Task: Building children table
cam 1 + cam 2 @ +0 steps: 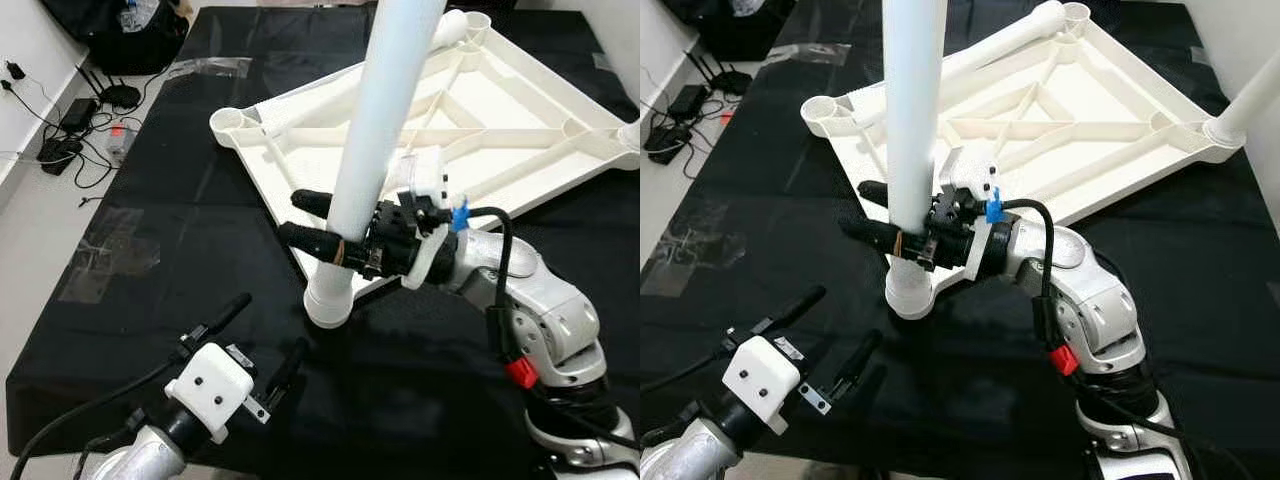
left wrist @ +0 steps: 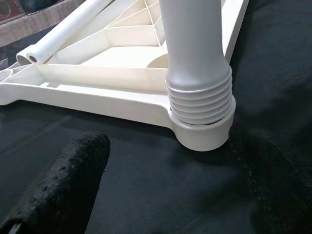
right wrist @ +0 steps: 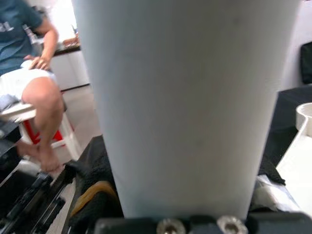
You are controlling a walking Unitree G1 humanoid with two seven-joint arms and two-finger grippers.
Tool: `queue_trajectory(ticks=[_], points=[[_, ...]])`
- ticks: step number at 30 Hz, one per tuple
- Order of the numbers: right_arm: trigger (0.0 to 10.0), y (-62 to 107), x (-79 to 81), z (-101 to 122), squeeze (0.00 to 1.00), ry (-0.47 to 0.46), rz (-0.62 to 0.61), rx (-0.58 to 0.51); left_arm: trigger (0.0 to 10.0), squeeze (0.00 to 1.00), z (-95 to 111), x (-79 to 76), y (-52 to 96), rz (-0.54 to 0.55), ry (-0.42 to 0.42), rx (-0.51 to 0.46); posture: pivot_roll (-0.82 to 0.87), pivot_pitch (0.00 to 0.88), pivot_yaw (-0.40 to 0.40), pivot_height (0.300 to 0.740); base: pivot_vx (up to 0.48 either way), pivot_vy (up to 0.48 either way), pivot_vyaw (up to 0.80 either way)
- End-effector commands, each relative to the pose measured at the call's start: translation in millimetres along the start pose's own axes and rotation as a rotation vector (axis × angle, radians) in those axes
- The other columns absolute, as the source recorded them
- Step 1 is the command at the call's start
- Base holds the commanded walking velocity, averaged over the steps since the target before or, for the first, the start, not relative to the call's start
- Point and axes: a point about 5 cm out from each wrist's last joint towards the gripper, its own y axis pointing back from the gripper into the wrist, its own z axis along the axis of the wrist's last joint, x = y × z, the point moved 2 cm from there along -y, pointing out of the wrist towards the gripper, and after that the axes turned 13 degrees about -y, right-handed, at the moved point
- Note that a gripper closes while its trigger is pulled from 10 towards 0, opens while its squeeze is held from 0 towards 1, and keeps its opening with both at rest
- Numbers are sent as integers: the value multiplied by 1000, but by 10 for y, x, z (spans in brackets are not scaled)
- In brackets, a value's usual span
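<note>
A white plastic table top (image 1: 480, 120) lies upside down on a black cloth, ribs facing up. A white table leg (image 1: 375, 130) stands upright in the near corner socket (image 1: 328, 300); its threaded end (image 2: 200, 100) sits in that socket. My right gripper (image 1: 305, 220) is shut on the leg just above the socket, one finger on each side. The leg (image 3: 190, 107) fills the space between the fingers in the right wrist view. My left gripper (image 1: 265, 340) is open, low over the cloth a little in front of the socket.
Another leg (image 1: 1245, 105) stands in the right corner, and one more leg (image 1: 1010, 40) lies along the far edge of the top. Cables and chargers (image 1: 70, 125) lie on the floor at left. A person (image 3: 29, 73) sits to the left of the table.
</note>
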Motion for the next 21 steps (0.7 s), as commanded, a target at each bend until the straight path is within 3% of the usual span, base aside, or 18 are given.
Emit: queue_trajectory(ticks=[1,5,10,13,18,21], points=[[10000,-59,62,-200,0,-60,47,74,10000,0,0,-37,29,-10,8,11,7,295,-16,740,0,0,0],[10000,-81,209,-290,0,-49,59,101,10000,0,5,-26,39,-9,8,13,6,303,-10,740,0,0,0],[10000,-97,224,-346,0,-53,32,131,10000,0,3,-23,39,-10,8,13,3,307,-5,740,0,0,0],[10000,-190,158,-491,0,-122,-166,162,10000,0,-5,-19,34,-15,7,13,-2,306,-7,740,0,0,0],[10000,-198,72,-519,0,-149,-329,128,10000,0,-11,-19,27,-13,5,13,-5,302,-9,740,0,0,0],[10000,-126,-19,-544,0,-155,-557,53,10000,0,-22,-17,13,-10,3,13,-11,297,-6,740,0,0,0]])
